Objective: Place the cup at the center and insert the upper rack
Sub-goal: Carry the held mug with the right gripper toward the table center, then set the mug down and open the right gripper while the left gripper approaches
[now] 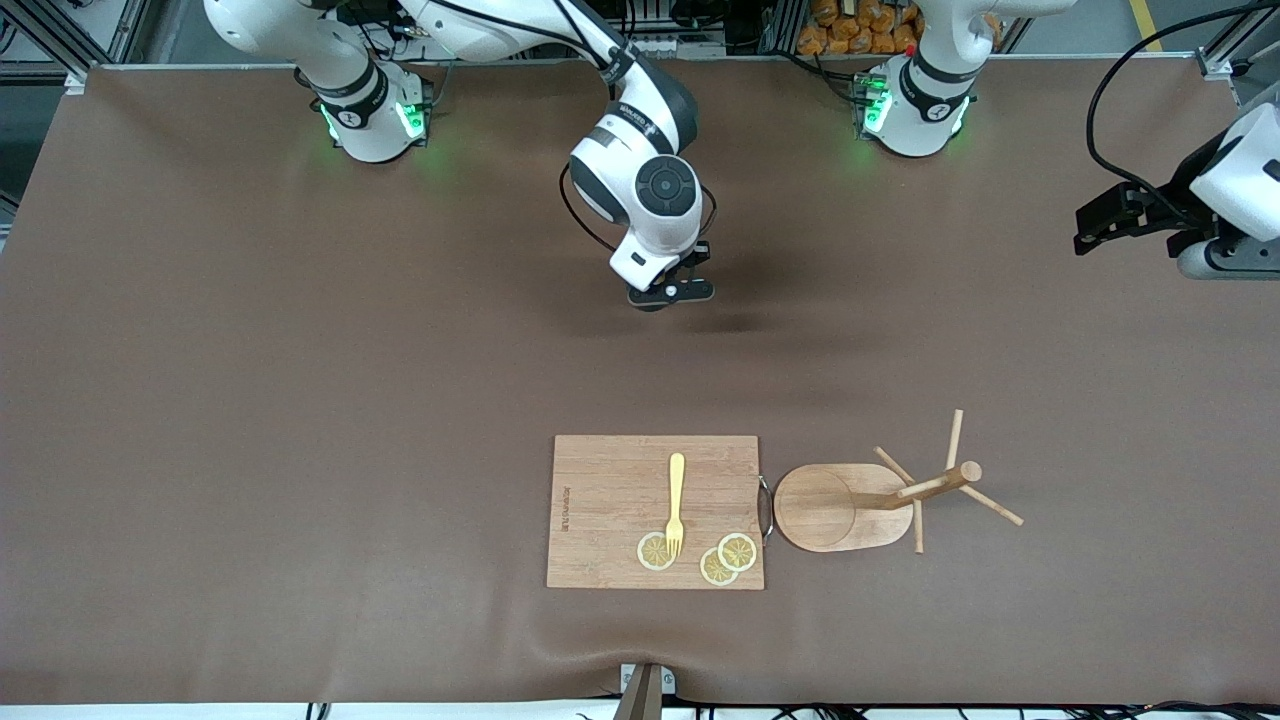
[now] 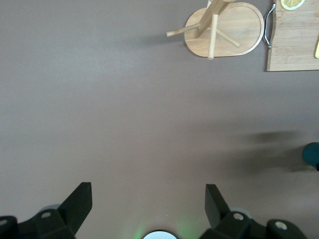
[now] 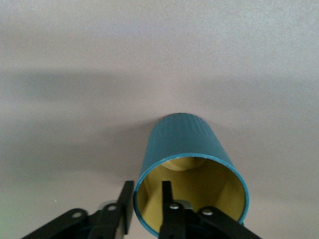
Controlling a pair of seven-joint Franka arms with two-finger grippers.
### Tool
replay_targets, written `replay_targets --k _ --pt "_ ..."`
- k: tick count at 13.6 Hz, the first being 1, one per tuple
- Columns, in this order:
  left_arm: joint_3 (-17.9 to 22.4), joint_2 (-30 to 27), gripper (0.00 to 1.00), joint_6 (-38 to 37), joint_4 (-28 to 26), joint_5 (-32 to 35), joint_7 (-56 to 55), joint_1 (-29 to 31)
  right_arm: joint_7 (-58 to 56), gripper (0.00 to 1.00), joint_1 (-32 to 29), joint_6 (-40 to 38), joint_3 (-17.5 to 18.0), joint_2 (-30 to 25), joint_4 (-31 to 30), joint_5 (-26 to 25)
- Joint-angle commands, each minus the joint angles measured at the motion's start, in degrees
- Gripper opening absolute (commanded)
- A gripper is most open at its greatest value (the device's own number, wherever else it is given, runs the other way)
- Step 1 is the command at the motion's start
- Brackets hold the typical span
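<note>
The cup (image 3: 184,139), teal outside and yellow inside, stands upright on the brown table near its middle. My right gripper (image 3: 147,186) is over it, one finger outside the wall and one inside, with a gap showing beside the inner finger. In the front view that gripper (image 1: 670,293) hides the cup. The left wrist view shows a sliver of the cup (image 2: 313,154). The upper rack (image 1: 845,505), a wooden mug tree on an oval base, stands nearer the front camera. My left gripper (image 1: 1090,235) (image 2: 148,199) waits open above the left arm's end of the table, holding nothing.
A wooden cutting board (image 1: 610,500) lies beside the rack's base, toward the right arm's end. On it are a yellow fork (image 1: 676,500) and three lemon slices (image 1: 737,551). A metal handle (image 1: 767,508) sits between board and rack.
</note>
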Motion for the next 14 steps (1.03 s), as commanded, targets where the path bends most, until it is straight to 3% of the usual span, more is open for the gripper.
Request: replay_targets --k 1,3,6,10,14 --pt "-0.29 -0.21 1.00 0.04 0.65 -0.90 -0.80 0.08 0.06 0.80 0.50 -0.85 -0.48 0.49 1.71 0.05" --pt "-0.29 -0.30 1.00 0.04 0.73 -0.99 -0.89 -0.01 -0.03 0.88 -0.20 -4.26 -0.48 0.05 4.15 0.14" --pt "-2.65 -0.30 1.00 -0.04 1.52 -1.07 -4.73 0.08 -7.02 1.00 -6.51 -18.65 -0.48 -5.21 10.22 0.58" --pt "-7.66 -0.39 1.00 -0.04 1.61 -0.55 -14.05 0.08 -29.18 1.00 -18.90 -28.34 -1.27 -15.23 11.03 -1.00" --pt "-15.74 0.58 1.00 1.09 1.61 -0.46 -28.19 -0.19 -29.91 1.00 -28.23 -31.44 -1.27 -22.18 11.03 -9.33"
